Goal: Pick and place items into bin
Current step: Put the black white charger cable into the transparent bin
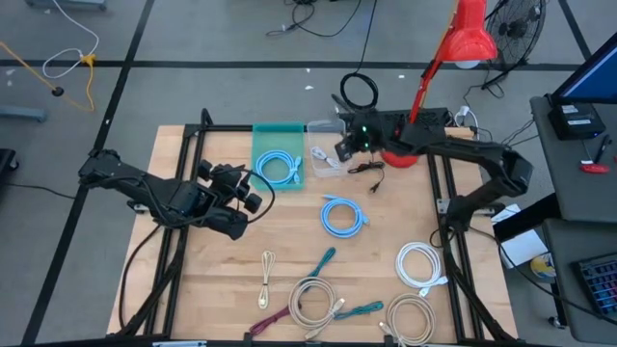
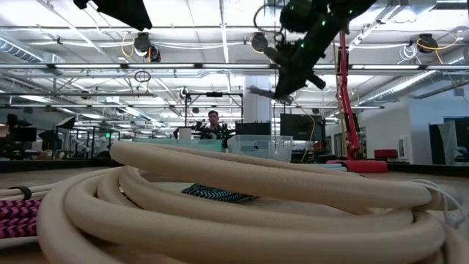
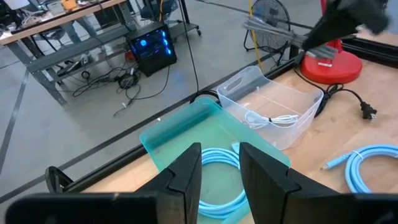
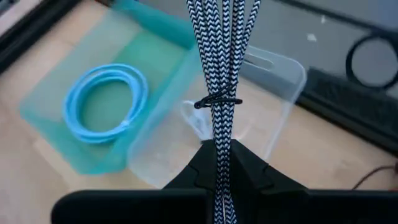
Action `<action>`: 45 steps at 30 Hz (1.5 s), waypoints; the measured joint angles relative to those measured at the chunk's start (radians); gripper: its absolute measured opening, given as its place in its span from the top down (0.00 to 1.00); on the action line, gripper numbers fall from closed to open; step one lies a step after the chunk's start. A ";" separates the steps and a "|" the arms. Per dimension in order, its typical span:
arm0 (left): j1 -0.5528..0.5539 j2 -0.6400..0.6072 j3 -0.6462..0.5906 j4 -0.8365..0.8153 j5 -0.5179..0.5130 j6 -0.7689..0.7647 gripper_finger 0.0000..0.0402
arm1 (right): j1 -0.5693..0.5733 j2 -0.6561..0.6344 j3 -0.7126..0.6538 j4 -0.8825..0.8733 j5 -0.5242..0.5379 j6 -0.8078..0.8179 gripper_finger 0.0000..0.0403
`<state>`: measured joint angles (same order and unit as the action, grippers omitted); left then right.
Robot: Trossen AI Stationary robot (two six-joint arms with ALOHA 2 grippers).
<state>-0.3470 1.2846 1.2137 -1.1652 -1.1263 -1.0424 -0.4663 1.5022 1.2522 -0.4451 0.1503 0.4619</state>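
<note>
My right gripper (image 4: pixel 219 163) hovers over the clear bin (image 1: pixel 326 160) at the table's far side, shut on a black-and-white braided cord bundle (image 4: pixel 219 74). In the clear bin lies a thin white cable (image 4: pixel 196 122). Beside it, a teal bin (image 1: pixel 278 146) holds a light blue coil (image 1: pixel 280 167). On the table lie another light blue coil (image 1: pixel 342 214), a white coil (image 1: pixel 421 265), beige coils (image 1: pixel 313 301), and small teal (image 1: pixel 323 260), maroon (image 1: pixel 275 316) and cream (image 1: pixel 266 280) cords. My left gripper (image 3: pixel 221 168) waits open, raised, left of the teal bin. My right gripper pinches one end of the braided cord bundle (image 4: pixel 220 155) between its two fingers, which lie along the bundle and slant down toward the bins. The bundle juts out past the fingertips, lifted clear above the clear bin, its strands gathered by a dark tie (image 4: pixel 217 101).
A red lamp's base (image 1: pixel 400 154) stands just right of the clear bin, and its black cord and plug (image 1: pixel 368 172) lie on the table beside it. A black frame rail (image 1: pixel 193 145) runs along the table's left and far edges.
</note>
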 joint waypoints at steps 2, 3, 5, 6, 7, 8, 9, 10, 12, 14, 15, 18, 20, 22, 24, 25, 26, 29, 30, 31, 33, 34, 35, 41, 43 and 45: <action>0.000 0.000 0.000 0.000 0.000 0.000 0.72 | -0.025 0.020 0.000 -0.031 -0.041 0.030 0.97; 0.000 0.000 0.000 0.000 0.000 0.000 0.72 | -0.033 0.030 0.000 -0.039 -0.068 0.049 0.97; 0.000 0.000 0.000 0.000 0.000 0.000 0.72 | -0.039 0.036 0.000 -0.050 -0.102 0.076 0.97; 0.000 0.000 0.000 0.000 0.000 -0.001 0.72 | -0.039 0.034 0.000 -0.058 -0.105 0.084 0.97; 0.000 0.000 0.000 0.000 0.000 -0.001 0.72 | -0.039 0.032 0.000 -0.058 -0.104 0.093 0.97; 0.000 0.000 0.000 0.001 -0.001 -0.002 0.72 | -0.038 0.032 0.000 -0.051 -0.103 0.100 0.97; 0.000 0.000 0.000 0.001 -0.001 -0.002 0.72 | -0.037 0.033 0.000 -0.046 -0.103 0.103 0.97; 0.000 0.000 0.000 0.001 -0.001 -0.002 0.72 | -0.037 0.034 0.000 -0.043 -0.103 0.106 0.97; 0.000 0.000 0.000 0.003 -0.005 -0.002 0.72 | -0.037 0.034 0.000 -0.035 -0.102 0.120 0.97; 0.000 0.000 0.000 0.008 -0.010 -0.002 0.72 | -0.038 0.039 0.000 -0.016 -0.102 0.129 0.97; 0.000 0.000 0.000 0.009 -0.011 -0.002 0.72 | -0.039 0.053 0.000 0.004 -0.103 0.134 0.97; 0.000 0.000 0.000 0.010 -0.011 -0.002 0.72 | -0.046 0.094 -0.001 0.030 -0.133 0.150 0.97; 0.000 0.000 0.000 0.010 -0.011 0.000 0.72 | -0.050 0.128 0.000 0.062 -0.161 0.153 0.97; 0.000 0.000 0.000 0.013 -0.010 0.012 0.72 | -0.050 0.166 0.003 0.089 -0.188 0.155 0.97; 0.000 0.000 0.000 0.015 -0.010 0.022 0.72 | -0.052 0.191 -0.002 0.086 -0.206 0.154 0.97; 0.000 0.000 0.000 0.015 -0.010 0.029 0.72 | -0.052 0.199 -0.002 0.097 -0.205 0.155 0.97; 0.000 0.000 0.000 0.015 -0.010 0.030 0.72 | -0.053 0.205 -0.001 0.107 -0.204 0.154 0.97; 0.000 0.000 0.000 0.015 -0.010 0.040 0.72 | -0.063 0.214 0.001 0.093 -0.202 0.144 0.97; 0.000 0.000 0.000 0.015 -0.010 0.043 0.72 | -0.067 0.216 0.000 0.084 -0.199 0.139 0.97; 0.000 0.000 0.000 0.015 -0.010 0.043 0.72 | -0.071 0.217 0.000 0.074 -0.188 0.135 0.97; 0.000 0.000 0.000 0.015 -0.010 0.043 0.72 | -0.073 0.215 0.000 0.062 -0.149 0.125 0.97; 0.000 0.000 0.000 0.015 -0.010 0.043 0.72 | -0.074 0.214 0.000 0.055 -0.131 0.120 0.97; 0.000 0.000 0.000 0.015 -0.010 0.043 0.72 | -0.076 0.214 0.000 0.044 -0.122 0.114 0.97; 0.000 0.000 0.000 0.017 -0.009 0.042 0.72 | -0.077 0.215 0.000 0.011 -0.124 0.095 0.97; 0.000 0.000 0.000 0.017 -0.009 0.042 0.72 | -0.077 0.215 0.000 0.001 -0.122 0.094 0.97; 0.000 0.000 0.000 0.017 -0.009 0.040 0.72 | -0.077 0.215 0.000 0.004 -0.122 0.090 0.97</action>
<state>-0.3470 1.2846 1.2137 -1.1481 -1.1355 -1.0019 -0.5430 1.7172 1.2522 -0.4416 0.0288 0.5524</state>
